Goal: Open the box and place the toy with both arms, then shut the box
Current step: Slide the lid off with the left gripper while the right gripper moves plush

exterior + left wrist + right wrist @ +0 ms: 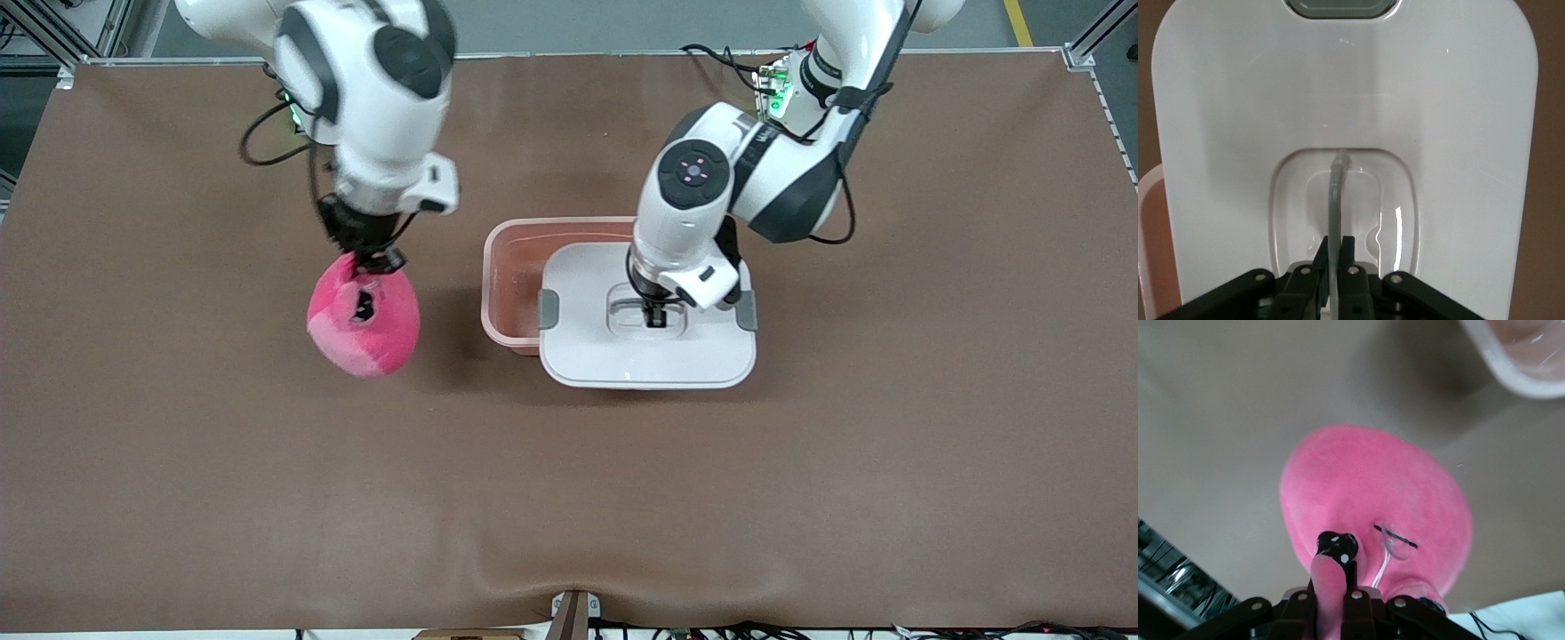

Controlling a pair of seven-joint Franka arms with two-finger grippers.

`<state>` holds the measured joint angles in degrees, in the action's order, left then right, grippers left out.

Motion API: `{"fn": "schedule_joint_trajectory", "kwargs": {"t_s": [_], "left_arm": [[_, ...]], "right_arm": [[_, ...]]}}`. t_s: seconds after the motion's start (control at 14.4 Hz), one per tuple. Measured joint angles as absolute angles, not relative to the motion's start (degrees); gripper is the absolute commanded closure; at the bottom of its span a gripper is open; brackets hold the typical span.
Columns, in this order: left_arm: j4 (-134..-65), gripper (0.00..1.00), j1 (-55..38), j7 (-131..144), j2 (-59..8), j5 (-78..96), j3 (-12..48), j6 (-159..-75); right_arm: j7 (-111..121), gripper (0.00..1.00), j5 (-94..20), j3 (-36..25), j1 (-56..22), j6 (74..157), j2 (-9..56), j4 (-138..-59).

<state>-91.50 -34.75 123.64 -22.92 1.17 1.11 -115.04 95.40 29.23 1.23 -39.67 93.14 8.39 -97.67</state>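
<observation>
Nearest us, centre frame, the smooth white lid hangs off the translucent pink box, left gripper fingers pinching its clear handle. Centre-left, the right gripper clamps the fuzzy round toy by an eye stalk above the brown surface. We'd hold that lid clear and swing the toy over the opening.
</observation>
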Motion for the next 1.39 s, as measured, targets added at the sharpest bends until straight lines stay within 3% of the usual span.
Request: {"fn": "schedule_joint_trajectory", "kwargs": {"t_s": [0.55, 0.97, 1.39], "left_arm": [[-95.31, 1.0, -27.88, 118.71, -18.82, 1.15, 1.13, -114.89], [-99.75, 1.0, -23.33, 114.96, -15.23, 1.15, 1.15, -115.21], [-102.15, 1.0, -19.16, 109.75, -13.24, 1.15, 1.19, -115.37]], "right_arm": [[83.28, 1.0, 33.88, 1.01, -49.51, 89.03, 10.02, -96.68], [79.36, 1.0, 36.43, 0.87, -54.0, 82.84, 23.25, -83.34], [79.15, 1.0, 36.44, 0.85, -58.54, 82.25, 28.48, -78.49]]}}
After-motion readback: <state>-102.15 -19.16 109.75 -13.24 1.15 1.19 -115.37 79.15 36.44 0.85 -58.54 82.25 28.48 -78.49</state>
